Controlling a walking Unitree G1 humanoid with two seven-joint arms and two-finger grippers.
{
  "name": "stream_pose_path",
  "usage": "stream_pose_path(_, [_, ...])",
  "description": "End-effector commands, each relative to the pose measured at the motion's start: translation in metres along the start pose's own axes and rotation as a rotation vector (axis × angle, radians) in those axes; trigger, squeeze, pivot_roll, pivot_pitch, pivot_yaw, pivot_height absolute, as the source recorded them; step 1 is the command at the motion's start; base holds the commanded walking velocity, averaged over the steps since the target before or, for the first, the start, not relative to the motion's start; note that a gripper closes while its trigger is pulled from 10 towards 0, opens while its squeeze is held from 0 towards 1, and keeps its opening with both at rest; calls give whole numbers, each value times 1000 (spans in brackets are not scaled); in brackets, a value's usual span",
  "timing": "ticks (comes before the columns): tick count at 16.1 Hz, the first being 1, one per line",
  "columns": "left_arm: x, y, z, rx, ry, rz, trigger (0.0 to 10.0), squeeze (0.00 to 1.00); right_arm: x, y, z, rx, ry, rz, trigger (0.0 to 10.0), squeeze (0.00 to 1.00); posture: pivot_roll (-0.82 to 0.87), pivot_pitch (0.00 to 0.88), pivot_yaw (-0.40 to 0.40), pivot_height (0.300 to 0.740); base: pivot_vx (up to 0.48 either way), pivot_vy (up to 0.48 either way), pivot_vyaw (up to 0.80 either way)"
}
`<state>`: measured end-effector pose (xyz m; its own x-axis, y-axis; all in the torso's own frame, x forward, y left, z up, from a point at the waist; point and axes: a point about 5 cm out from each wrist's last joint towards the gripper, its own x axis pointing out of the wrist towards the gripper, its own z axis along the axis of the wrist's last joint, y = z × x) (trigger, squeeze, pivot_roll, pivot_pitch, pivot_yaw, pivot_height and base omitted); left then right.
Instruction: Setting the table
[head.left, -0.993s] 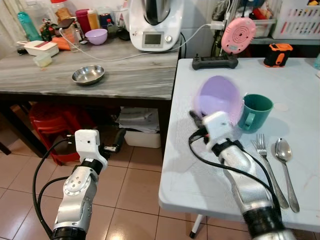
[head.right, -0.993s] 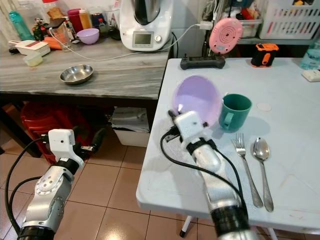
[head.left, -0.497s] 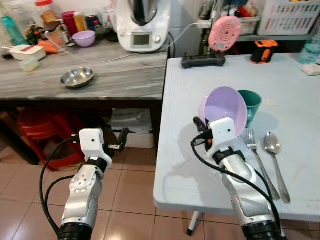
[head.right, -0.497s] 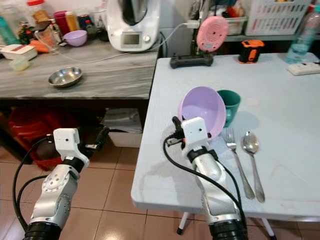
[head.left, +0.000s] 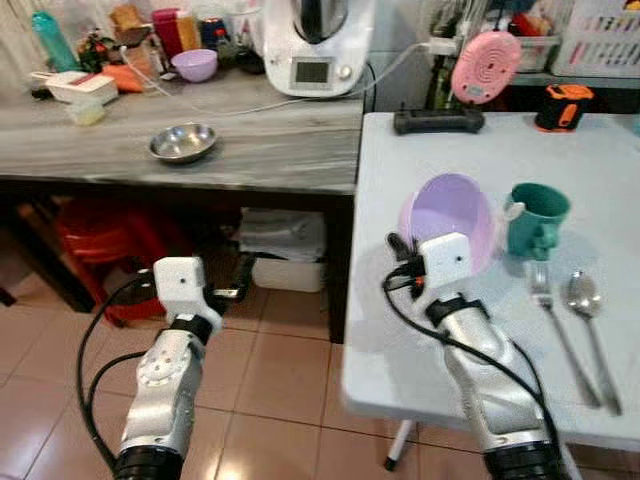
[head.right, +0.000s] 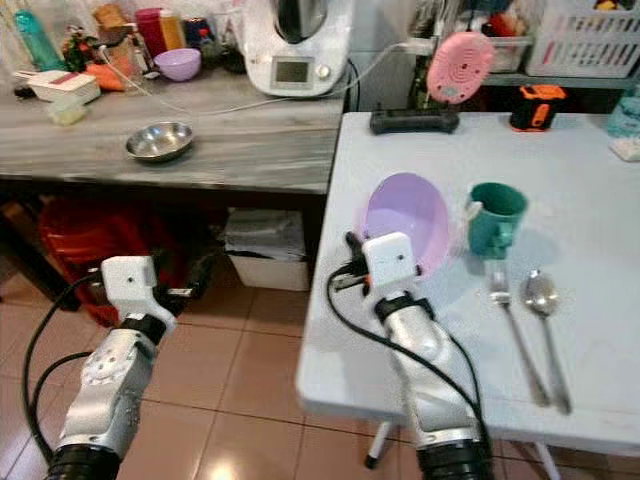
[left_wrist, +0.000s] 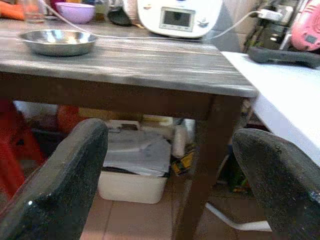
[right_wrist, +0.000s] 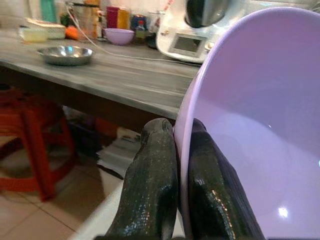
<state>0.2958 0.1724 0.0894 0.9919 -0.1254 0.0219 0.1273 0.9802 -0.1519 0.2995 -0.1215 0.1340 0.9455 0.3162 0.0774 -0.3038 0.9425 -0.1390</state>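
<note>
Right gripper (right_wrist: 172, 165) pinches tilted purple bowl (head.left: 450, 215) rim above white table (head.left: 590, 170).

A home kitchen: beside the white bench (head.left: 450, 160) stands a grey worktop (head.left: 250, 150) carrying a food processor (head.left: 315, 45), a steel bowl (head.left: 182, 142) and jars (head.left: 165, 25); under it, tiled floor (head.left: 290, 350).

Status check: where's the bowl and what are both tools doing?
Right tool shut on purple bowl rim, bowl tilted above white table. Left tool open, idle below the wooden counter. Green mug, fork, spoon close on the right.
</note>
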Motion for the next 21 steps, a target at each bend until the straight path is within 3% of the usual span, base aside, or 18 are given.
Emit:
stream_pose_path(1, [0,1,1,7,-6,-9,10000,0,0,0,7,-3,-25,7,10000,0,-78,0,76,740,0,364,-444])
stream_pose_path(14, [-1,-3,-1,7,-8,-24,10000,0,1,-4,9,-14,-32,10,10000,0,-84,0,67,740,0,394,-438])
stream_pose_path(21, [2,1,2,25,-17,-5,10000,0,0,-3,14,-23,-61,19,10000,0,-89,0,76,740,0,416,146])
